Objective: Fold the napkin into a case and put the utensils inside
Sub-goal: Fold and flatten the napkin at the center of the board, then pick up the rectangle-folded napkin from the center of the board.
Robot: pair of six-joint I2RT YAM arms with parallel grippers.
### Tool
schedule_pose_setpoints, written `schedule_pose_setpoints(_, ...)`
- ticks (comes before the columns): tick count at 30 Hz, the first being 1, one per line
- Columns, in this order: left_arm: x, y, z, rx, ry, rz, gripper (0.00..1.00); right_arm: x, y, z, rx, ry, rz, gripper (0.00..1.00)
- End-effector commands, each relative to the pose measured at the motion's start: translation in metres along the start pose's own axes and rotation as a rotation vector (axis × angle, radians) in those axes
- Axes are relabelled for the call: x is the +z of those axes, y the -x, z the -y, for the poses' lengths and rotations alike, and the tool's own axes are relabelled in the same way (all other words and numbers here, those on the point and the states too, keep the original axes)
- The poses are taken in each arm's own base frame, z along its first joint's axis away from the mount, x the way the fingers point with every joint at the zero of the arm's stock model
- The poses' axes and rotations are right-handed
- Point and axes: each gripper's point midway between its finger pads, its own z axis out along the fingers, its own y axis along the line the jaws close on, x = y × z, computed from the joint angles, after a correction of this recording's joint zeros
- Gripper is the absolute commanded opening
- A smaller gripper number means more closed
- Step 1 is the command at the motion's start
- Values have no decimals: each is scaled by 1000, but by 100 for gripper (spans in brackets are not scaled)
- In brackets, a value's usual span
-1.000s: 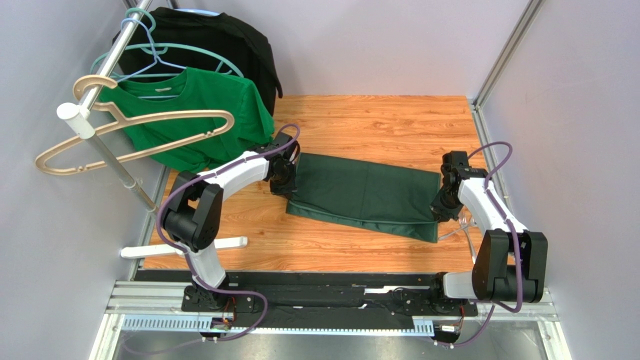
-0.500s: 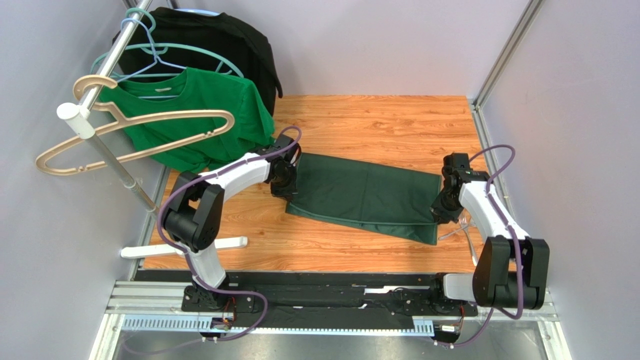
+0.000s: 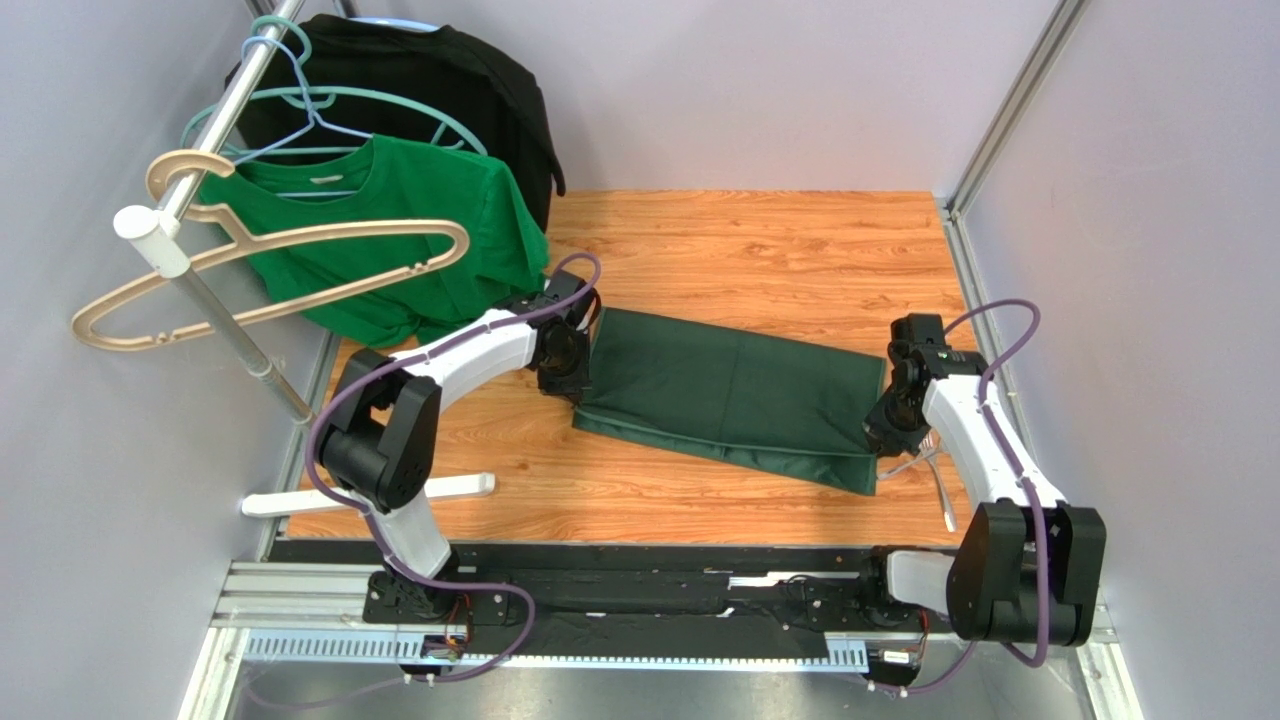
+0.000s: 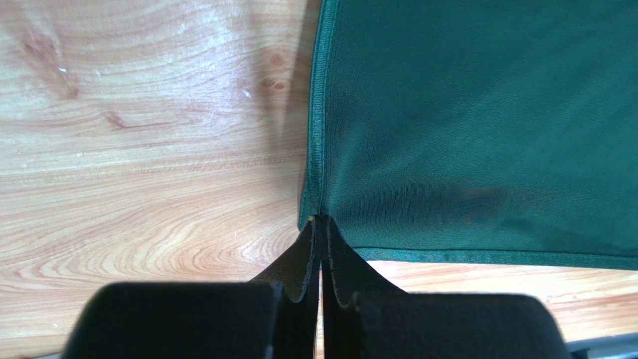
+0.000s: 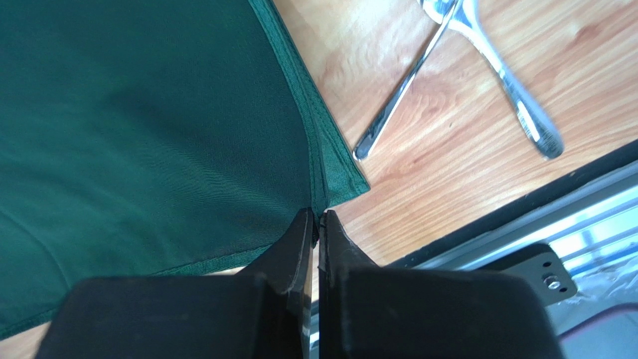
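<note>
The dark green napkin lies folded in two layers across the middle of the wooden table, its top layer pulled slightly taut between both arms. My left gripper is shut on the napkin's left near corner, pinching the hemmed edge of the cloth. At the right near corner, my right gripper is shut on the cloth, its tips closed on the hem. Two metal utensils lie crossed on bare wood just right of that corner, partly hidden under my right arm in the top view.
A clothes rack stands at the far left with a brighter green T-shirt, a black garment and hangers. Its white foot lies near the left arm's base. The black rail edges the table close to the right gripper.
My right gripper has moved a little toward the near right edge with the napkin corner in it. The left gripper has barely shifted, still holding its corner.
</note>
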Motion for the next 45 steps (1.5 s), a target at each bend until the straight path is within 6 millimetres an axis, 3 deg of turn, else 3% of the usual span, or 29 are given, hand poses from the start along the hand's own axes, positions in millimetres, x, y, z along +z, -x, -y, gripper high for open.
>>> schedule_pose_setpoints(1,11,-9,-6,0,33,-34,0,12,-16,2,34,-17,-69,0)
schedule_pose_setpoints(10,18,-11,-6,5,37,-44,0,35,-26,8,57,-83,-116,0)
schedule_pose_setpoints(22,21,-12,-8,6,47,-46,0,49,-40,11,79,-109,-166,2)
schedule_pose_setpoints(24,18,-10,-8,8,53,-37,6,47,-41,11,89,-104,-168,10)
schedule_pose_setpoints(25,16,-11,-10,2,56,-33,14,44,-44,12,90,-110,-183,12)
schedule_pose_setpoints(26,8,-6,-10,2,54,-2,25,41,-45,11,95,-98,-192,20)
schedule_pose_setpoints(27,2,-5,-9,7,49,17,30,36,-44,7,88,-75,-193,25)
schedule_pose_setpoints(28,-3,-4,-9,12,50,33,35,32,-49,8,88,-72,-213,34)
schedule_pose_setpoints(29,-16,0,-7,14,34,66,50,26,-49,5,88,-49,-215,50)
schedule_pose_setpoints(31,-30,3,-2,25,14,98,68,12,-48,5,93,-11,-181,70)
schedule_pose_setpoints(32,-42,6,0,28,1,126,69,8,-45,4,90,10,-162,78)
schedule_pose_setpoints(36,-67,13,26,80,-71,198,64,-14,-17,-15,68,138,-37,77)
schedule_pose_setpoints(37,-70,15,37,95,-108,213,63,-14,-1,-26,73,182,18,75)
schedule_pose_setpoints(38,-68,16,59,116,-187,218,56,-14,6,-40,49,249,32,72)
schedule_pose_setpoints(40,-68,23,81,106,-262,213,45,-16,27,-66,4,354,83,65)
schedule_pose_setpoints(41,-57,20,94,116,-297,173,37,-15,36,-78,-41,380,73,64)
schedule_pose_setpoints(43,-54,28,110,132,-313,173,31,-13,48,-94,-68,430,96,64)
schedule_pose_setpoints(45,-35,26,121,142,-314,151,27,-2,59,-104,-96,440,118,65)
